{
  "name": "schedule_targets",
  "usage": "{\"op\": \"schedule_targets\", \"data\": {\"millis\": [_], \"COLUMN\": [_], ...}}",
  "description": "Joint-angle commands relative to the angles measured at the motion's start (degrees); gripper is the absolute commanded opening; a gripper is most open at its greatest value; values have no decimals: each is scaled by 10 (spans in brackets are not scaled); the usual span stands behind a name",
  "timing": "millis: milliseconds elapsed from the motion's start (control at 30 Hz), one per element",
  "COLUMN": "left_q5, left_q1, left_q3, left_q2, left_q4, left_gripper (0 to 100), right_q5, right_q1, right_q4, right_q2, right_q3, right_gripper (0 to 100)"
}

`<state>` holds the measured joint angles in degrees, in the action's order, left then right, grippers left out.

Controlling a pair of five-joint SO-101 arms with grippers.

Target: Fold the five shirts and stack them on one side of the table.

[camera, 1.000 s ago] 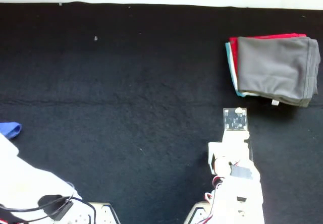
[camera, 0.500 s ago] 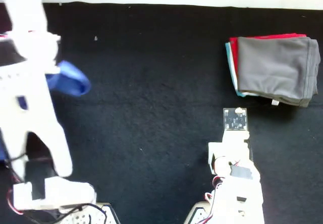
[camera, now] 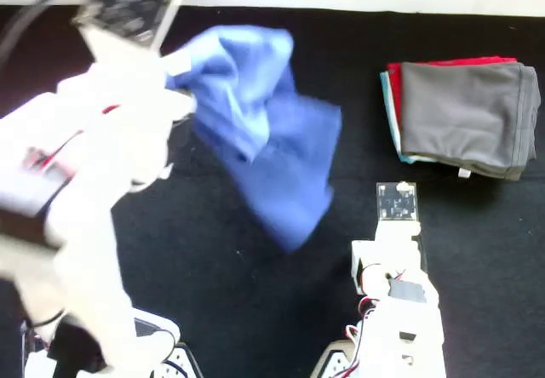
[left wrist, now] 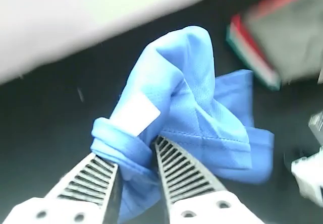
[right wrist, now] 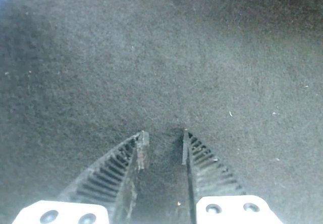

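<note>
Left pincer (left wrist: 132,151) is clamped on a bunched fold of the blue shirt (camera: 264,140), held up over the desk (camera: 255,327) left of centre. The cloth hangs loose, its lower edge toward the middle. Folded stack (camera: 464,118), grey on top with red, teal and white edges beneath, lies by the far right edge. Right pincer (right wrist: 161,146) is narrowly parted, gripping nothing, over bare black surface.

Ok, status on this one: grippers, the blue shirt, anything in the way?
Left gripper shut on blue shirt, bunched, hanging above the table. Right gripper open, empty, low over it. Folded stack far right; right arm sits near it.
</note>
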<state>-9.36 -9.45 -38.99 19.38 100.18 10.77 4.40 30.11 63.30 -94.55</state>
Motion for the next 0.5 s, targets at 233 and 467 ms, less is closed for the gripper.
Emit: {"op": "schedule_targets", "data": {"millis": [233,467], "left_q5": [0,-67], "left_q1": [137,323], "left_q3": [527,594], "left_q2": [-51,-105], "left_q4": [-86,-153], "left_gripper": [11,181], "right_q5": [2,2], "right_q1": [-4,-4], "right_q4": [-9,-9], "right_q2": [7,7], "right_q3": [0,0], "right_gripper": [117,117]}}
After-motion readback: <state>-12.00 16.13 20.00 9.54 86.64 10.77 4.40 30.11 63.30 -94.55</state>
